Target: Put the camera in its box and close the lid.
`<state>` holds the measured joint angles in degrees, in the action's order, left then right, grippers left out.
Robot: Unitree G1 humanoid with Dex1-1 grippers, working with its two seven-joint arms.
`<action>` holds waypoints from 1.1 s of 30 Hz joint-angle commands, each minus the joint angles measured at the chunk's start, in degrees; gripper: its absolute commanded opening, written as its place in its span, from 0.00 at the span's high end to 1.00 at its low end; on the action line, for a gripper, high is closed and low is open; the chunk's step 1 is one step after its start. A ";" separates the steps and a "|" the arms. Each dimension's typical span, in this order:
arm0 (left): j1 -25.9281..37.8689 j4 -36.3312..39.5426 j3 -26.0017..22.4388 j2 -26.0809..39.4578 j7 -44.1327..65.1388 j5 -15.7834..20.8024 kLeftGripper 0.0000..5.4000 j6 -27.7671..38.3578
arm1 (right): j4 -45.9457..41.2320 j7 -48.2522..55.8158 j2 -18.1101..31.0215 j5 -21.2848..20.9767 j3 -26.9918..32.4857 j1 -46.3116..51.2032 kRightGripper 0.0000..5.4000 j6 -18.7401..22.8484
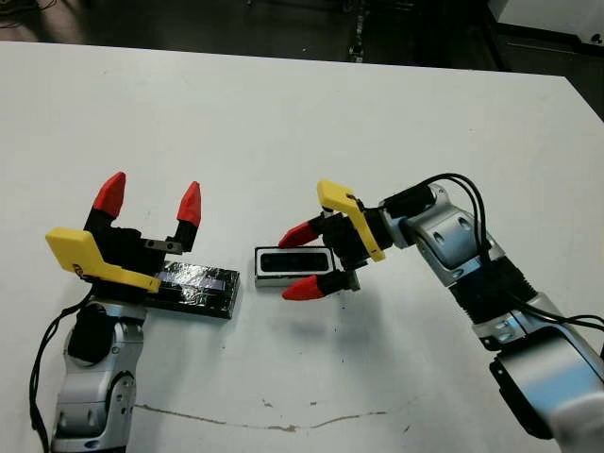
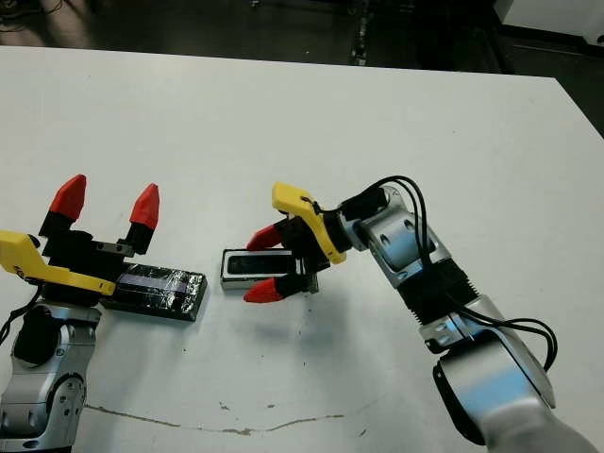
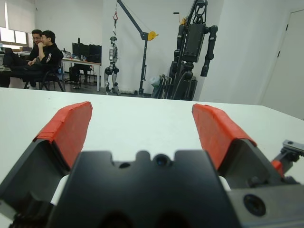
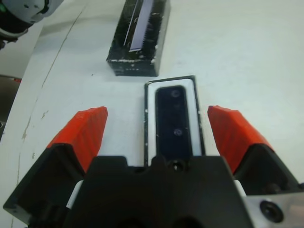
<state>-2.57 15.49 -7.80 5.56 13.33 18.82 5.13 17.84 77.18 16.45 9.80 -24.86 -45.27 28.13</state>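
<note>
The box (image 1: pixel 261 267) lies in the middle of the table, and the black camera (image 4: pixel 174 124) rests inside its white rim (image 4: pixel 150 121). My right gripper (image 1: pixel 304 260) is open, one red finger on each long side of the box, not touching it. The glossy black lid (image 1: pixel 201 288) with a pale strip lies flat just left of the box. It also appears in the right wrist view as the lid (image 4: pixel 140 38) beyond the box's end. My left gripper (image 1: pixel 149 200) stands open above the lid's left end, fingers pointing up and away, holding nothing.
A thin dark crack line (image 1: pixel 283 425) runs across the table near its front edge. Beyond the table's far edge, two seated people (image 3: pixel 40 52) and standing robot frames (image 3: pixel 192 42) show in the left wrist view.
</note>
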 commanded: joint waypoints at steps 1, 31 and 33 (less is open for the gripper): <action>-0.71 -0.15 0.01 -0.08 -0.01 0.23 0.00 -0.59 | -0.24 0.36 1.56 1.10 2.38 -1.41 0.00 -0.61; -0.40 1.24 -1.28 2.28 1.35 0.01 0.00 -0.56 | -25.83 -32.13 4.61 7.19 28.31 23.90 0.34 -7.88; -0.65 2.61 -1.53 3.11 0.98 -0.98 0.00 -1.15 | -29.08 -35.09 4.13 7.93 30.68 28.14 0.39 -8.71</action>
<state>-2.44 17.12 -8.92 7.34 14.25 18.69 4.49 -9.14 43.90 20.25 17.37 3.99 -20.27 20.37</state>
